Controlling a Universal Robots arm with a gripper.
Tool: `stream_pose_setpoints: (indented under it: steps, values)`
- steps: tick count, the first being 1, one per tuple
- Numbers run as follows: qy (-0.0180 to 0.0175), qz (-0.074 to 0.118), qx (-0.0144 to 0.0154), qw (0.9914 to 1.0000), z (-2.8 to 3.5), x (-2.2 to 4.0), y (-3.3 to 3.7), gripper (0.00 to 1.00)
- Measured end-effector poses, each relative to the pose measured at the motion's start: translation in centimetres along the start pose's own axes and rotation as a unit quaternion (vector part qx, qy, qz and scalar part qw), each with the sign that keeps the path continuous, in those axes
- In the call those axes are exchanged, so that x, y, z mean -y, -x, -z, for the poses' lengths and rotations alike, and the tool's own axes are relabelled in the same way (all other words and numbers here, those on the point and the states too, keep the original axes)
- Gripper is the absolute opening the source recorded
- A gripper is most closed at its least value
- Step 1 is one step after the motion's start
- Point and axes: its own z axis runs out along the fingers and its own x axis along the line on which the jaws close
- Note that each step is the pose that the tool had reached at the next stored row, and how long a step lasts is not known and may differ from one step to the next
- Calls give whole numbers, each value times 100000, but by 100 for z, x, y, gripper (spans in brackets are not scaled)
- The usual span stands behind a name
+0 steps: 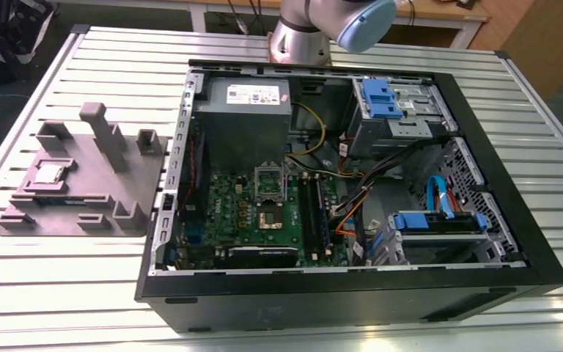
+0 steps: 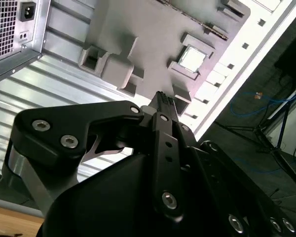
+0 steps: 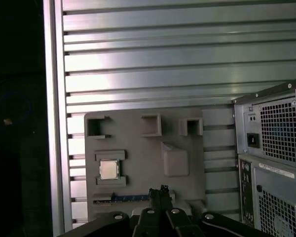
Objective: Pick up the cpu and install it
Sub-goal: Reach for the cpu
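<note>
Cpu (image 1: 49, 174) lies flat in a recess of the grey tray (image 1: 91, 202), metal top up, on the side of the tray toward the exterior view's left. It is square, so no long axis; its edges run parallel to the tray's edges.

Tray sits on a slatted metal table (image 1: 67, 293), just beside an open black case (image 1: 360, 297). Socket (image 1: 270, 209) on the board inside the case is bare. Dark floor around the table; a blue cable (image 2: 256, 101) trails on it.

Arm (image 1: 306, 33) stands beyond the case's far side in the exterior view. Gripper (image 3: 159, 189) hangs high over the table near the tray, well apart from the cpu. Its fingers are drawn together, nothing between them.
</note>
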Motion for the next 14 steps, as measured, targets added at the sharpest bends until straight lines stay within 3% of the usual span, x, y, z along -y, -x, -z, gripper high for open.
stream_pose_setpoints:
  steps: [1, 2, 14]
  values:
    - [6, 2, 6, 100000, -3, 12, -158, 10]
    - [1, 3, 2, 100000, -3, 17, -217, 10]
    - [2, 2, 3, 100000, -4, 22, -278, 10]
